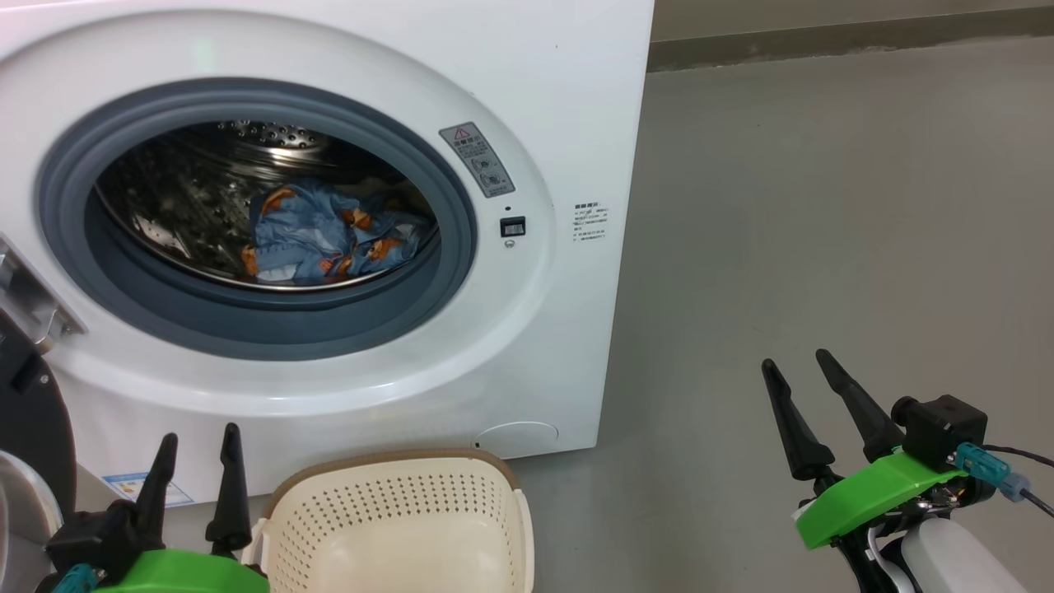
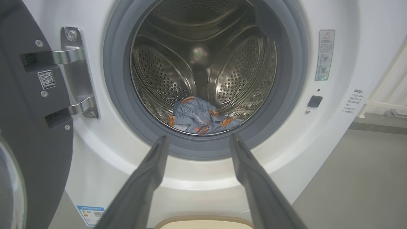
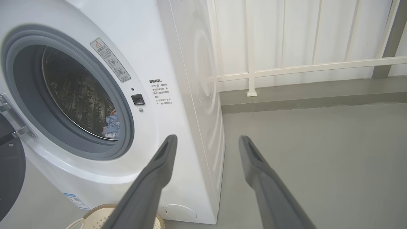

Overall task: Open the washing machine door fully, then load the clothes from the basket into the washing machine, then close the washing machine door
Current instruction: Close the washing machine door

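Clothes point(image 1: 325, 239) in blue bear-print fabric lie bunched low in the steel drum point(image 2: 165, 70) of the washing machine point(image 1: 568, 107), whose door point(image 2: 28, 133) stands swung open on its hinge point(image 2: 76, 76) at the left. Just before the machine sits the basket point(image 1: 387, 458), the left gripper point(image 1: 200, 436) beside it and the right gripper point(image 1: 795, 359) well apart over the grey floor point(image 1: 823, 206), both spread wide and holding nothing.

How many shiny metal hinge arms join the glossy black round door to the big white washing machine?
2. Both run from the silver hinge plate to the glossy black round door: the upper hinge arm and the lower hinge arm. None looks hidden.
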Robot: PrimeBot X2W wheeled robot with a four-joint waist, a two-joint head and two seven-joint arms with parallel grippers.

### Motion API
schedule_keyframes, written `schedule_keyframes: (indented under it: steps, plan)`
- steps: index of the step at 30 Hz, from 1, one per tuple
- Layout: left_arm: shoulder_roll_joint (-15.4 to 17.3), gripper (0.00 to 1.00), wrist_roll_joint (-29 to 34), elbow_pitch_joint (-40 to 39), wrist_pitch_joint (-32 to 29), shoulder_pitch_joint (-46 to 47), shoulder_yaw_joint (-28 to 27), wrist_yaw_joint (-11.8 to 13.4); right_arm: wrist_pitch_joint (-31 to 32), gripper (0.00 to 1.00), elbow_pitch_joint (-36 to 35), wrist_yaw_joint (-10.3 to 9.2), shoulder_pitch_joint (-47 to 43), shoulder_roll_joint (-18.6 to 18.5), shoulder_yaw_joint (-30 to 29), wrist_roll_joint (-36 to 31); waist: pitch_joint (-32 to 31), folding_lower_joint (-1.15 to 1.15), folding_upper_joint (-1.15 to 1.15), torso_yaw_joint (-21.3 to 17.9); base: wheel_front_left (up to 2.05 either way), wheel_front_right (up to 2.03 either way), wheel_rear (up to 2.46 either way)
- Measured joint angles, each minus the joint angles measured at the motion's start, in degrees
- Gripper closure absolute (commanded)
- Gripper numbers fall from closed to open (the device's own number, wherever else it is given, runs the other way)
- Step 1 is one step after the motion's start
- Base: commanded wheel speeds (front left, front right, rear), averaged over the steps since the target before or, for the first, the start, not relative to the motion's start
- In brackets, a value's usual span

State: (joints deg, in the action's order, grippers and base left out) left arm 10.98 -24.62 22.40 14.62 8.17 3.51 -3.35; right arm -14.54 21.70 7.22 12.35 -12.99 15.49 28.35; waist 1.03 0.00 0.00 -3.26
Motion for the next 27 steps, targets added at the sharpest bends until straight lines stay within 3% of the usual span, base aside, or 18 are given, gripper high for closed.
schedule_keyframes:
  steps: [14,27]
  plan:
    - [-1.0,0.0,0.0,-0.4,0.0,0.0,-1.6,-0.7,0.0,0.0,0.3,0.01,0.0,-0.1,0.8,0.3,0.3,0.0,0.0,-0.5,-0.2,0.2,0.0]
    - [-1.4,0.0,0.0,-0.4,0.0,0.0,-2.0,-1.2,0.0,0.0,0.4,0.01,0.0,-0.1,0.8,0.3,0.6,0.0,0.0,-0.7,-1.63,1.63,0.0]
